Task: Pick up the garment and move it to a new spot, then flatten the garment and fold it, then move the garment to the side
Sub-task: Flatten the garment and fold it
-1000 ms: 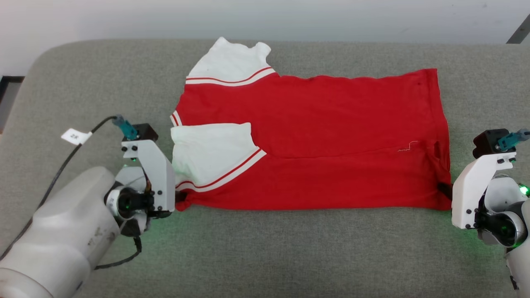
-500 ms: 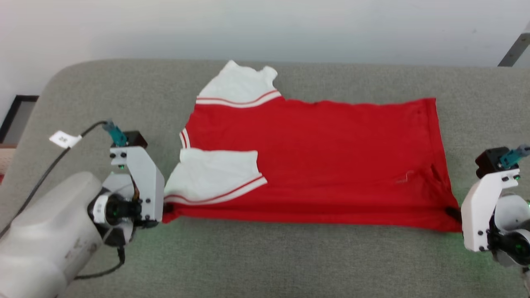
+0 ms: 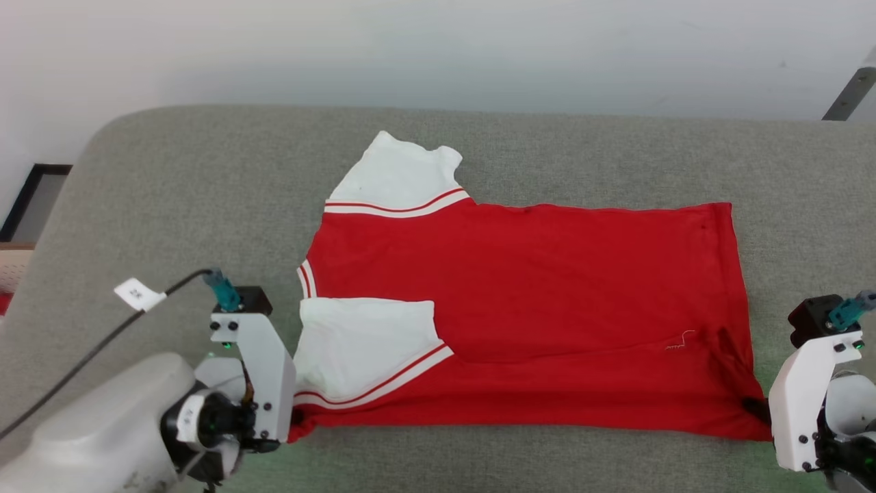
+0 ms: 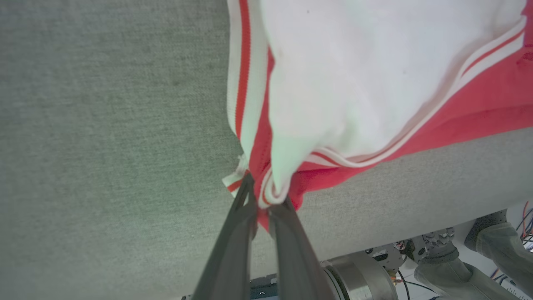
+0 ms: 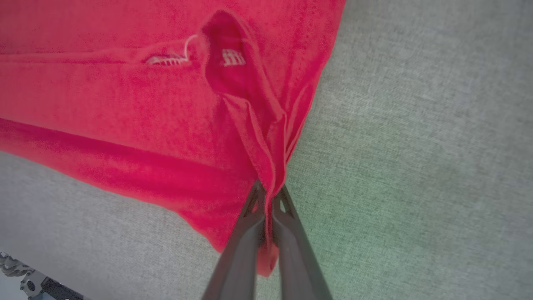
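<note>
The garment (image 3: 547, 301), a red shirt with white striped sleeves, lies spread sideways on the grey padded table (image 3: 205, 192), plain side up, its near edge folded over. My left gripper (image 3: 295, 416) is shut on the near-left corner by the sleeve. In the left wrist view its dark fingers (image 4: 241, 216) pinch the striped trim of the garment (image 4: 374, 75). My right gripper (image 3: 753, 409) is shut on the near-right hem corner. The right wrist view has the gripper (image 5: 268, 196) clamping a pleat of the red garment (image 5: 125, 104).
The table's front edge runs near both grippers, with bare grey cloth (image 3: 171, 205) on the left and beyond the shirt. A pale wall (image 3: 438, 48) stands behind. A tagged black cable (image 3: 102, 342) trails from my left wrist. Robot base parts (image 4: 374, 262) appear below the table edge.
The head camera has tilted, so the whole scene sits lower in the picture. Both grippers keep hold of the same near corners, and the near edge still lies folded over.
</note>
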You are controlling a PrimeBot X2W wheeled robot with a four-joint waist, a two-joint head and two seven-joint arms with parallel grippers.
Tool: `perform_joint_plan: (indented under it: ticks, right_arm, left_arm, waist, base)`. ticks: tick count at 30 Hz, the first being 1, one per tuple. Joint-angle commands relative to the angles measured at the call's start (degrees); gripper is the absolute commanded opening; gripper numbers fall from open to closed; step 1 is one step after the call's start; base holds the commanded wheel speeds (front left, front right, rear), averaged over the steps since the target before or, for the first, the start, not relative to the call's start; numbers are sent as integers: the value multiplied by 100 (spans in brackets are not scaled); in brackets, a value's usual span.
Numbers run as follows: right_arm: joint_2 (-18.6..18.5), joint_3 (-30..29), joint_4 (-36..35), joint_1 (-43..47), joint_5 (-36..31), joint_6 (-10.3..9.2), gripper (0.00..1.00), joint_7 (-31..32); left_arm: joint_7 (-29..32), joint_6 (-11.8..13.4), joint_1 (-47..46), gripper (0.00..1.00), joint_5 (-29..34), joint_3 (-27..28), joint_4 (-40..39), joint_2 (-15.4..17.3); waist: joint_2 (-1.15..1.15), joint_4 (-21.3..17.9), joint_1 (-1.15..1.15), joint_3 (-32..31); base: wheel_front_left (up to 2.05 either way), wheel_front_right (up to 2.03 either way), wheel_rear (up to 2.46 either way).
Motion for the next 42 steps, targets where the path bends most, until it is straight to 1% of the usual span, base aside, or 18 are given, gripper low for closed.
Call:
perform_joint_plan:
  ticks: [1,2,3,4,5,6,7,8,9,10,11,20,25,26,31,36,39,42]
  right_arm:
    - [40,-35,33,113,-85,-8,0,-2]
    - [58,-35,62,125,-114,-8,0,-16]
    - [89,-40,92,116,-136,-8,0,-24]
    - [124,-38,119,108,-158,-8,0,-36]
    - [155,-32,145,98,-180,-7,0,-36]
    - [188,-26,156,77,-187,-7,15,-60]
    - [217,-24,160,50,-217,-7,28,-84]
    - [217,-24,160,50,-217,-7,28,-84]
    - [239,-8,170,20,-237,-7,38,-102]
    - [254,8,155,-3,-240,-7,80,-153]
    - [265,-11,147,-18,-254,-7,100,-210]
    - [301,-60,-223,-199,-259,-7,100,-546]
    - [401,-300,-714,-244,-341,-7,100,-1178]
    - [506,-406,-951,-284,-429,-6,100,-1611]
    - [933,-669,-1451,-428,-784,-6,100,-3017]
    - [1249,-594,-1699,-495,-1288,-6,100,-4363]
    - [1361,-459,-1718,-484,-1525,-6,100,-4877]
    - [1463,-376,-1690,-434,-1638,-6,100,-5091]
  left_arm:
    - [-52,43,113,11,-34,-11,-5,-53]
    - [-71,33,148,15,-48,-16,14,-84]
    - [-89,16,164,25,-46,-18,47,-102]
    - [-109,-2,165,44,-32,-21,86,-121]
    - [-131,-11,151,82,-15,-15,122,-145]
    - [-168,-22,120,100,13,-3,174,-160]
    - [-165,-38,78,100,24,3,220,-168]
    - [-165,-38,78,100,24,3,220,-168]
    - [-156,-53,19,100,51,12,253,-159]
    - [-152,-61,-43,100,78,27,275,-140]
    - [-139,-79,-111,100,106,37,289,-116]
    - [97,14,-829,100,367,178,108,248]
    - [-202,-82,-1338,100,536,458,67,252]
    - [-483,-233,-1525,100,640,597,164,228]
    - [-1163,-646,-1928,100,982,779,595,116]
    - [-1779,-1077,-2289,100,1270,890,1294,-37]
    - [-2053,-1301,-2526,100,1424,933,1742,-116]
    - [-2224,-1478,-2769,100,1502,975,2141,-188]
  waist:
    - [0,-16,0,28]
    - [0,-21,0,40]
    - [0,-29,0,52]
    - [0,-35,0,63]
    - [0,-42,0,71]
    - [0,-51,0,78]
    - [0,-63,0,83]
    - [0,-63,0,83]
    - [0,-80,0,87]
    - [0,-97,0,90]
    - [0,-108,0,93]
    - [0,-301,0,120]
    - [0,-474,0,270]
    - [0,-571,0,385]
    - [0,-852,0,738]
    - [0,-1155,0,1121]
    - [0,-1336,0,1345]
    - [0,-1505,0,1581]
  base:
    - [0,0,0]
    - [0,0,0]
    - [0,0,0]
    - [0,0,0]
    - [0,0,0]
    - [0,0,0]
    - [0,0,0]
    - [0,0,0]
    - [0,0,0]
    - [0,0,0]
    - [0,0,0]
    - [0,0,0]
    - [0,0,0]
    - [0,0,0]
    - [0,0,0]
    - [0,0,0]
    - [0,0,0]
    - [0,0,0]
